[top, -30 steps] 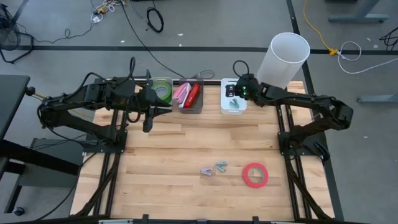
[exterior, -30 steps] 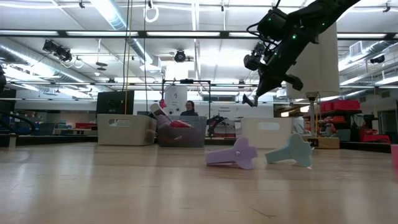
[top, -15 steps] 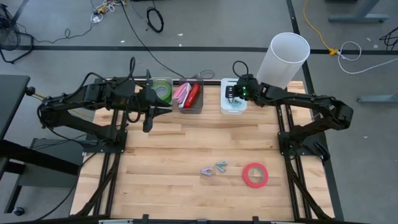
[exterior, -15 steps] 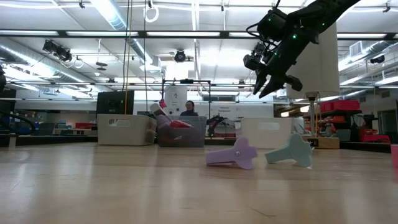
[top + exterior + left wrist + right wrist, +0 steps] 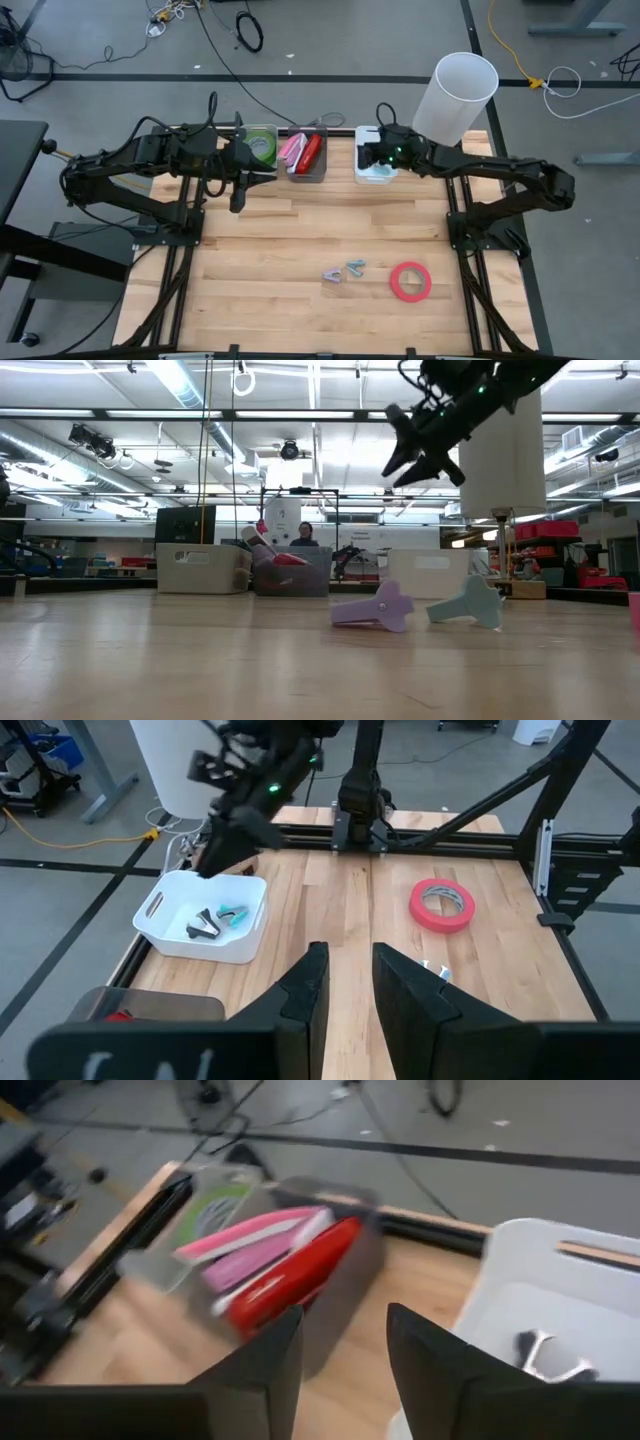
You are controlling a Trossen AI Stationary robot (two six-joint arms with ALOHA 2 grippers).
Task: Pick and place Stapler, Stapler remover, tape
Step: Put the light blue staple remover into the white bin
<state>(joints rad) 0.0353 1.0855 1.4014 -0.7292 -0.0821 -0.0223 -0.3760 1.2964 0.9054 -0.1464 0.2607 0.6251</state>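
Right gripper (image 5: 425, 455) has lifted off the white bin (image 5: 375, 172), jaws spread, empty; 2 staple removers (image 5: 345, 270) and red tape (image 5: 410, 281) remain on the bench (image 5: 280, 260).

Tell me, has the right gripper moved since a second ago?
Yes. In the low view the right gripper has risen and swung left, away from the white bin; its fingers have opened.

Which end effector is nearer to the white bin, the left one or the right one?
Right. The right end effector hangs over the white bin; the left end effector waits beyond the grey bin.
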